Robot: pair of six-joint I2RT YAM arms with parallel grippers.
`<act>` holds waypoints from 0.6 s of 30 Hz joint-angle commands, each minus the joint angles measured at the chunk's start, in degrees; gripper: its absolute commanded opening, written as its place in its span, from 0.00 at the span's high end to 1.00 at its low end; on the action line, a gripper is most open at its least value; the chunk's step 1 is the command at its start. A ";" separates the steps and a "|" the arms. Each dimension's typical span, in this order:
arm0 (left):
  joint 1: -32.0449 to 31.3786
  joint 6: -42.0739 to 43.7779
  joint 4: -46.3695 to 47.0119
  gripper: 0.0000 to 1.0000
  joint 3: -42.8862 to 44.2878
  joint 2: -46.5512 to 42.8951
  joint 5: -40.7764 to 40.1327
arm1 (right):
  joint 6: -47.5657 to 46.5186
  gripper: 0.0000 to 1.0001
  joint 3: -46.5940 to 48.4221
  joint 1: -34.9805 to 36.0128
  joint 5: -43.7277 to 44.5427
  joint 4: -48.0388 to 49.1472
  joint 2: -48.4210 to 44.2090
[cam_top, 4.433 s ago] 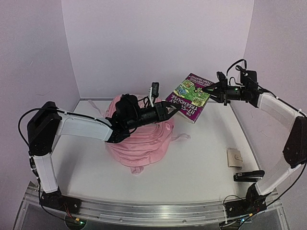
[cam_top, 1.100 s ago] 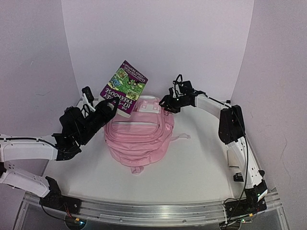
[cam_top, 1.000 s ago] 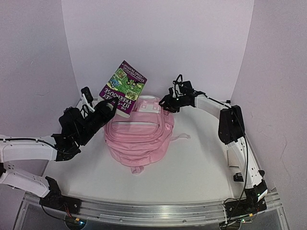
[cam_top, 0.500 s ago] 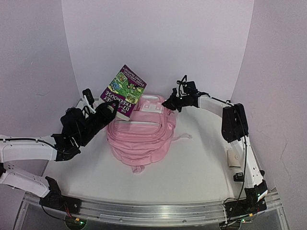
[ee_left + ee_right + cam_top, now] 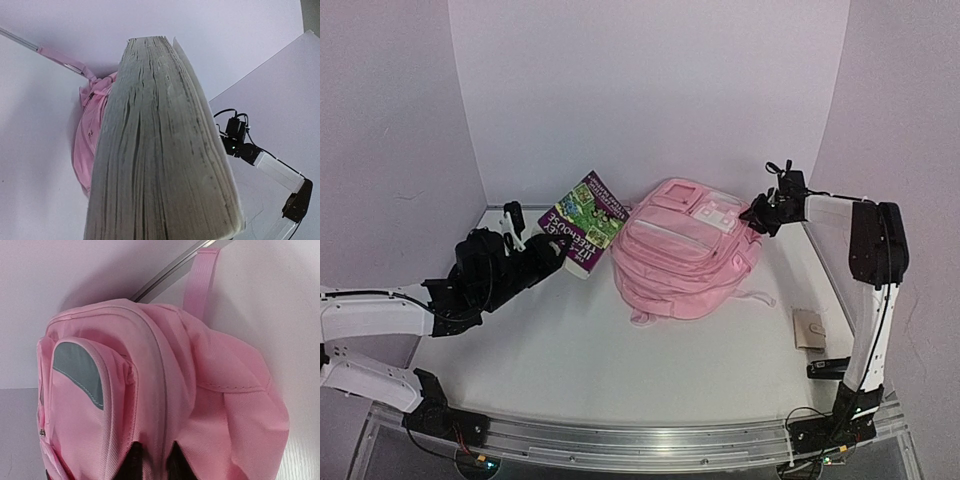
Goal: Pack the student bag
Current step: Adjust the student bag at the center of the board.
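Note:
The pink student bag (image 5: 685,255) lies on the table right of centre, its white patch toward the back right. My right gripper (image 5: 758,216) is shut on a fold of the bag's top edge; in the right wrist view the dark fingertips (image 5: 132,465) pinch the pink fabric (image 5: 160,390). My left gripper (image 5: 548,256) is shut on a thick purple-covered book (image 5: 582,220) and holds it tilted up, left of the bag. In the left wrist view the book's page edges (image 5: 155,150) fill the frame and hide the fingers; the bag (image 5: 92,135) shows behind.
A small beige wallet (image 5: 808,328) lies on the table at the right. A black stapler-like object (image 5: 838,368) lies near the right arm's base. White walls close the back and both sides.
My right gripper has dragged the bag's top to the right, so the bag has slid and turned toward the back right. My left gripper has lowered the book slightly and it now stands apart from the bag.

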 commanded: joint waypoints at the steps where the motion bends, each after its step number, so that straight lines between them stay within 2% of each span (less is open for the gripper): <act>1: 0.25 -3.41 -1.76 1.00 1.56 -2.95 2.93 | -6.62 0.52 -0.96 1.51 -0.65 0.24 -5.32; 2: 0.25 -4.18 -2.79 1.00 1.49 -2.95 3.25 | -8.61 0.41 -0.37 1.26 -0.82 -1.26 -5.59; 4: 0.21 -5.62 -4.37 1.00 1.49 -2.75 3.83 | -13.84 0.32 1.79 1.23 -0.60 -5.53 -6.26; 7: 0.35 -8.07 -7.64 1.00 2.23 -2.31 3.72 | -21.80 0.30 4.38 1.46 -1.59 -10.93 -8.16; 11: 0.94 -15.58 -16.99 1.00 4.20 -1.99 -1.13 | -33.15 0.29 5.08 3.34 -1.26 -16.49 -11.96; 16: 1.64 -22.59 -22.54 1.00 4.33 -2.03 -5.83 | -51.77 0.27 5.99 11.13 5.85 -25.72 -16.01; 18: 1.76 -23.49 -23.05 1.00 3.97 -2.53 -6.72 | -55.91 0.27 5.73 15.54 8.11 -27.14 -17.32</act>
